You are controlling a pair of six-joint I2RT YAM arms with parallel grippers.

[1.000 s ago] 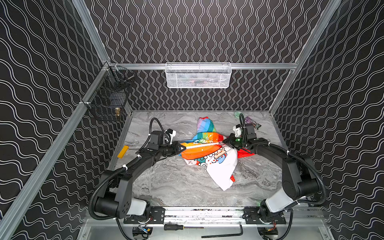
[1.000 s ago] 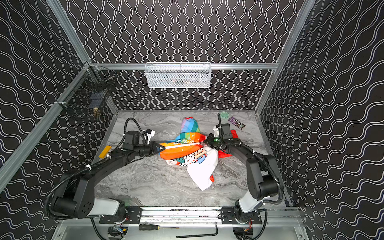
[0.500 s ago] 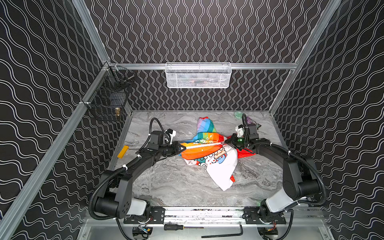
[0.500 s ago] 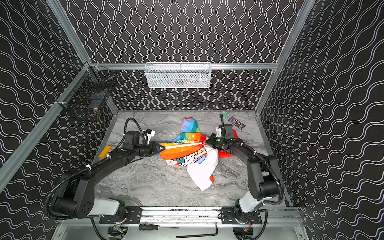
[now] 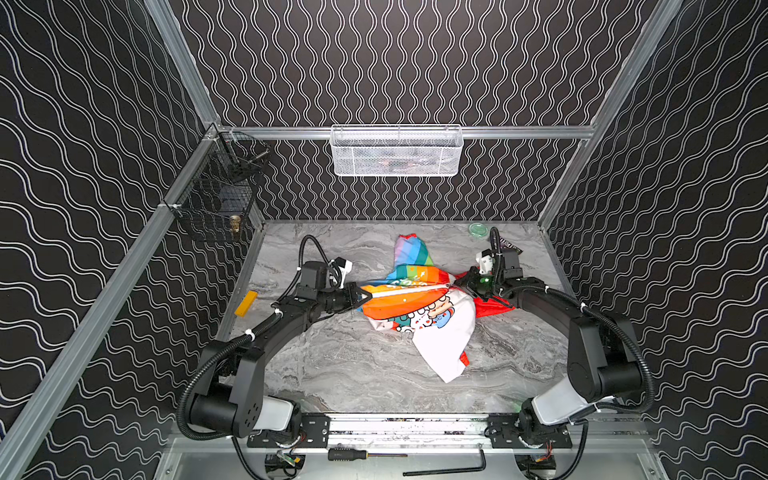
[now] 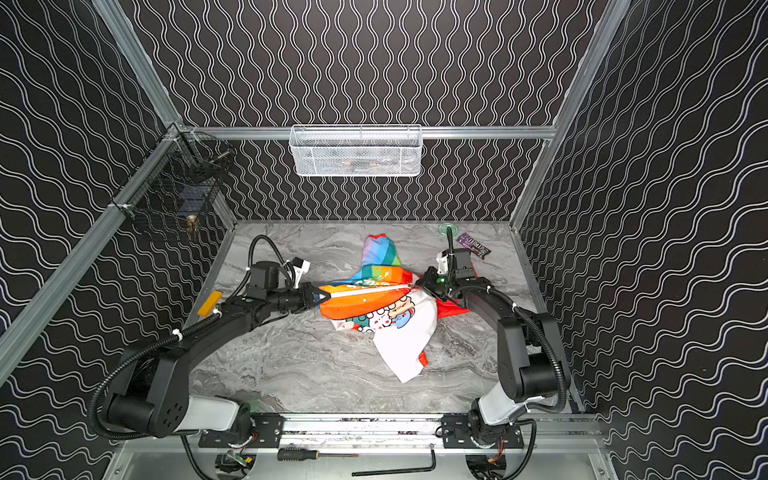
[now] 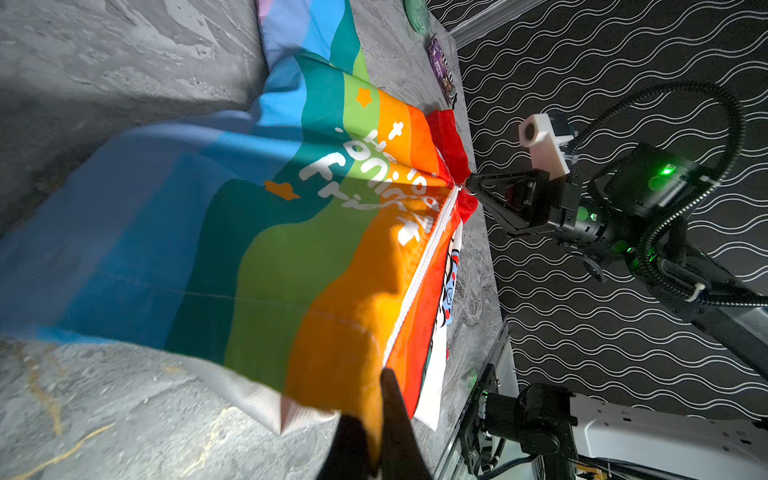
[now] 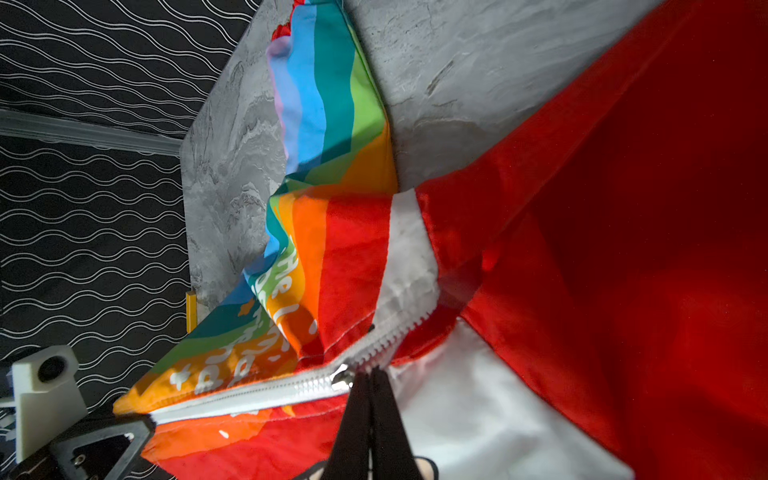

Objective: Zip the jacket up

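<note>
Jacket (image 5: 415, 301) lies mid-bench, pulled taut between the two hands. The left hand (image 5: 365, 297) is clamped on the orange hem edge at the bottom end of the zip (image 5: 409, 291). In the left wrist view you can see its fingers (image 7: 395, 415) pinching the fabric just beside the white tape. The right hand (image 5: 457, 283) has its tips pressed together on the slider (image 8: 343, 376), close to the collar. From hem to slider the zip reads closed and straight. Past the slider a short run of teeth lies apart, up to the white collar facing.

Watch the loose edges. The hood (image 5: 494, 307) spills under the right hand toward the right wall. The rainbow sleeve (image 5: 409, 253) points at the back wall, and the white sleeve (image 5: 444, 353) trails toward the front rail, with a red cuff (image 5: 464, 357) at its side.

For room, you have bare bench (image 5: 332, 374) in front of the jacket, between the arms, and more behind the left hand. The right hand has less, because the right bench edge is near. A green disc (image 5: 478, 228) and a purple wrapper (image 6: 473, 245) lie by the back right corner, apart from the jacket. A yellow block (image 5: 246, 303) rests at the left bench edge, well apart from the left hand.
</note>
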